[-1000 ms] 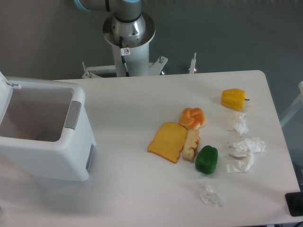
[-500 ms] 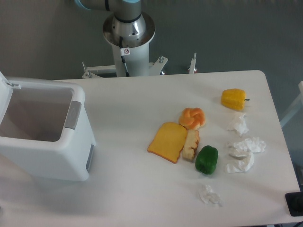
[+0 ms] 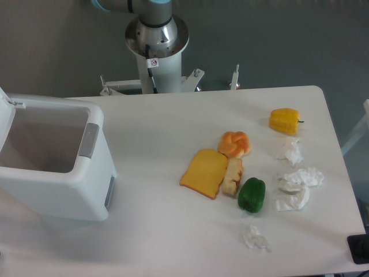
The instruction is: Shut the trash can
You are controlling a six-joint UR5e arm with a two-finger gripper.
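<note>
Nothing moved: trash can open, hand out of view.

The robot arm is cut off by the top edge at 12 o'clock, so only its base column shows and the hand is out of view. The trash can at 9 o'clock runs past the left edge, and its raised lid shows only as a thin strip. At 4 o'clock a dark object is cut by the right edge and cannot be identified.
</note>
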